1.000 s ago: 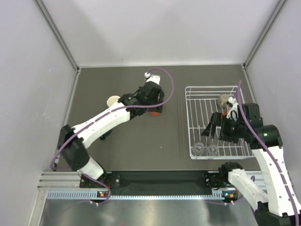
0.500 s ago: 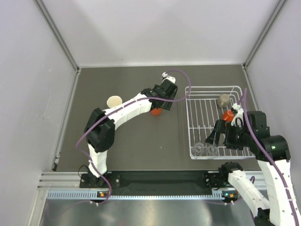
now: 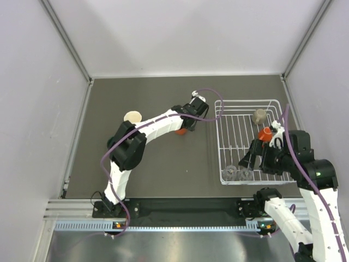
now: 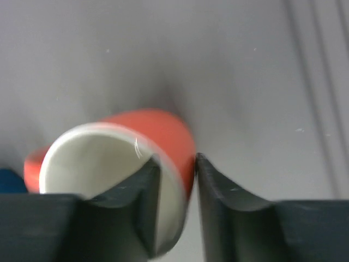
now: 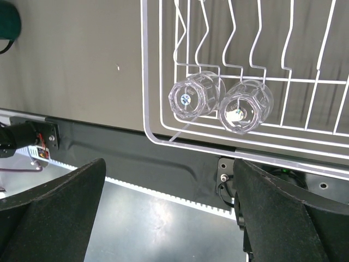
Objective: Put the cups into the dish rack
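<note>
Nearest the bases, the right gripper (image 5: 169, 164) hangs over the near left corner of the dish rack (image 3: 222, 143); its jaws are spread wide, holding and touching nothing. Below it stand two clear glasses (image 5: 196, 96), upside down and side by side, touching or almost so, in that near left corner of the one white wire rack. Farther back in the rack lies one tiny orange cup (image 3: 265, 134), and past it, near the far right corner, one grey-brown cup (image 3: 260, 115); that makes four cups in the rack.

Left of the rack and apart from it, over the dark table (image 3: 163, 169), is one large orange mug (image 4: 158, 131) with a white inside; the left gripper (image 4: 175, 161) pinches its wall, one finger inside the rim and one outside, the jaws almost pressed together on the thin wall; whether the mug rests on the table I cannot tell. A sliver of one blue mug (image 4: 8, 181) shows just beside it. One beige mug (image 3: 132, 117) stands upright farther left; the blue mug sits on the table, well apart from the rack.
</note>
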### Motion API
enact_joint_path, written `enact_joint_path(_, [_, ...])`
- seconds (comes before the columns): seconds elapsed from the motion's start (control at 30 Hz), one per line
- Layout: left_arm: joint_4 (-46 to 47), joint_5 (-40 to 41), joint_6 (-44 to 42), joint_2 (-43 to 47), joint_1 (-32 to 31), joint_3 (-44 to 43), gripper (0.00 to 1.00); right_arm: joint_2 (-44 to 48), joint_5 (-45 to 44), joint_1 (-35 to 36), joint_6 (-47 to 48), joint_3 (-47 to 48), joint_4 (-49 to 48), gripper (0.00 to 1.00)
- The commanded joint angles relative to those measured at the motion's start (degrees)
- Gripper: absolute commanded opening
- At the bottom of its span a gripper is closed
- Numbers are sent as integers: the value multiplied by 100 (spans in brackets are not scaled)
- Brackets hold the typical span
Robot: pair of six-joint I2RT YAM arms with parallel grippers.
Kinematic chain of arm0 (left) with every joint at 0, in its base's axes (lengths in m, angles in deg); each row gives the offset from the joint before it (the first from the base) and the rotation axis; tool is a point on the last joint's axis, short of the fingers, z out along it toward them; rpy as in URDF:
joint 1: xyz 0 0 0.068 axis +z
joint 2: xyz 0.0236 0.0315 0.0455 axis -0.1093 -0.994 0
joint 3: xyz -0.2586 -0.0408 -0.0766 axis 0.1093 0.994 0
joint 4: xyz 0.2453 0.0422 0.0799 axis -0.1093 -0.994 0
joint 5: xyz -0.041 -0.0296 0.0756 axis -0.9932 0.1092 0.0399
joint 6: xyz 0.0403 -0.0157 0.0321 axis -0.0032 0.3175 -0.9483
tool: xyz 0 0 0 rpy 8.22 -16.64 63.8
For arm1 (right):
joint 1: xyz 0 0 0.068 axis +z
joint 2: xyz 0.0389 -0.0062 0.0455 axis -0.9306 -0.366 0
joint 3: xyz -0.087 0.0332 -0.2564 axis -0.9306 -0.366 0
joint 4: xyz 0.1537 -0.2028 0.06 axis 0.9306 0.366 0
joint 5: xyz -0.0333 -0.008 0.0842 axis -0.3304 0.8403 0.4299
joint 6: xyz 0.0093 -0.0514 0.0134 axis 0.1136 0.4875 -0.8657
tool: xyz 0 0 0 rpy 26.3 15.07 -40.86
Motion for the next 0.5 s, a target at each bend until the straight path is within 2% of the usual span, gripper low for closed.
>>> enact_joint_path(0.0, [71, 62, -127, -99, 38, -325, 34, 10, -80, 15, -54, 72, 414, 100])
enact_joint_path(0.03, [2, 88, -136, -151, 56, -387, 22, 2, -80, 15, -46, 72, 405, 100])
enact_joint_path(0.1, [-43, 97, -162, -169, 64, -545, 9, -16, -80, 15, -54, 63, 378, 100])
enact_joint_path(0.13, [-113, 89, -171, -178, 65, -598, 0, -25, -72, 15, -54, 63, 352, 100])
enact_joint_path(0.33, [-386, 10, -162, 128, 108, -1028, 0, -157, 16, 15, -63, 10, 124, 100])
enact_joint_path(0.47, [-649, -622, -31, 603, 179, -1616, 0, -288, 156, 15, -63, -42, -104, 100])
